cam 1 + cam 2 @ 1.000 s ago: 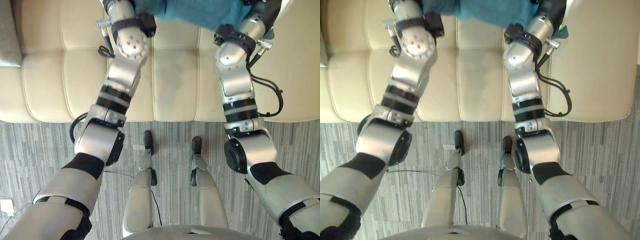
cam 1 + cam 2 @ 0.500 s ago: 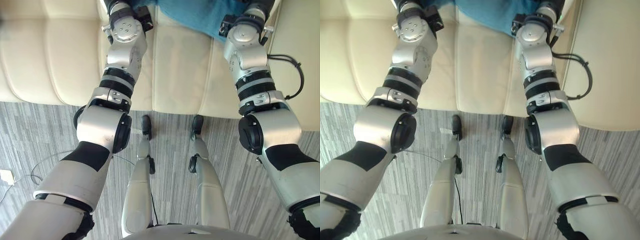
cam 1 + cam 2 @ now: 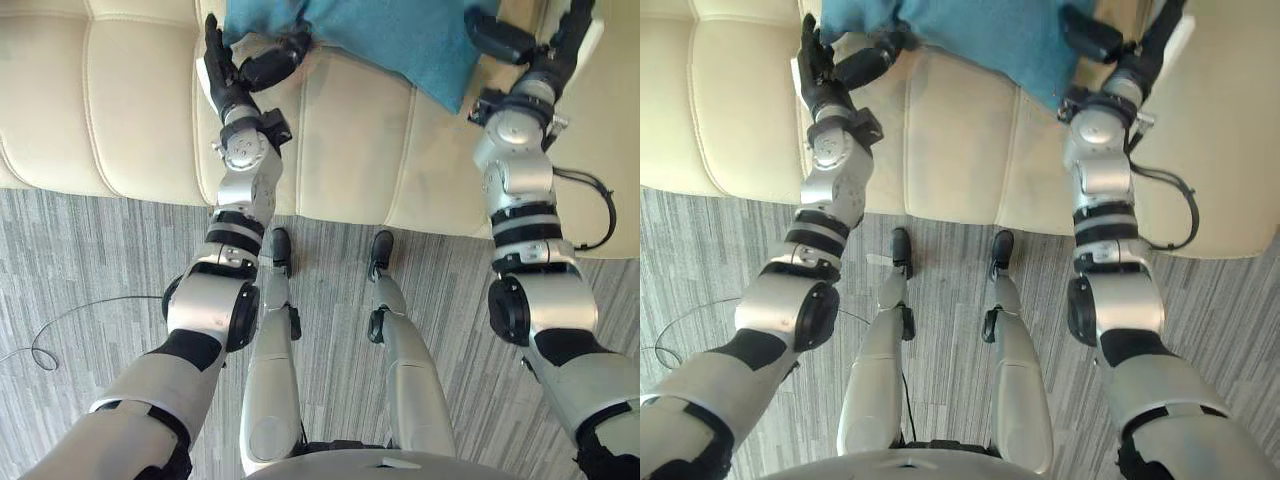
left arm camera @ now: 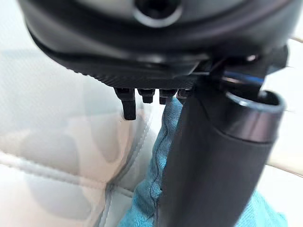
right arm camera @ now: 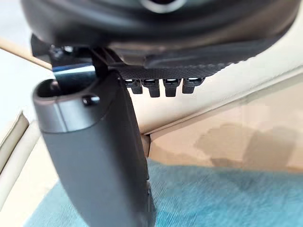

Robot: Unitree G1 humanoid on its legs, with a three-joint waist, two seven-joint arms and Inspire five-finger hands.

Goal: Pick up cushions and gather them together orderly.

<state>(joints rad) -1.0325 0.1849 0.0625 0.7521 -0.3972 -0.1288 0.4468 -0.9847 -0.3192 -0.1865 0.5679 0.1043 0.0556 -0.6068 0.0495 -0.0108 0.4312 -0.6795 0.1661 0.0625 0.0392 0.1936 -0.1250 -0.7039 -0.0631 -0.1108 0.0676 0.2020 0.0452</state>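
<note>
A blue cushion (image 3: 390,35) is seen lying on the cream sofa (image 3: 130,100) toward its back. Its long axis is run across the seat, and one corner is pointed at the sofa's front edge (the far part is cut off). It is flanked by the left hand (image 3: 224,84) and the right hand (image 3: 548,62), each spread wide with fingers straight and the thumb laid on the cushion's edge.

Sofa (image 3: 120,110): I log it across the far side of the scene.
Floor (image 3: 90,270): nearer, before the sofa's front edge.
Cushion (image 3: 390,35): on the sofa, far centre, between both hands.
Left hand (image 3: 222,80): at the cushion's left corner, thumb against it.
Right hand (image 3: 550,55): at the cushion's right corner, thumb over its edge.
</note>
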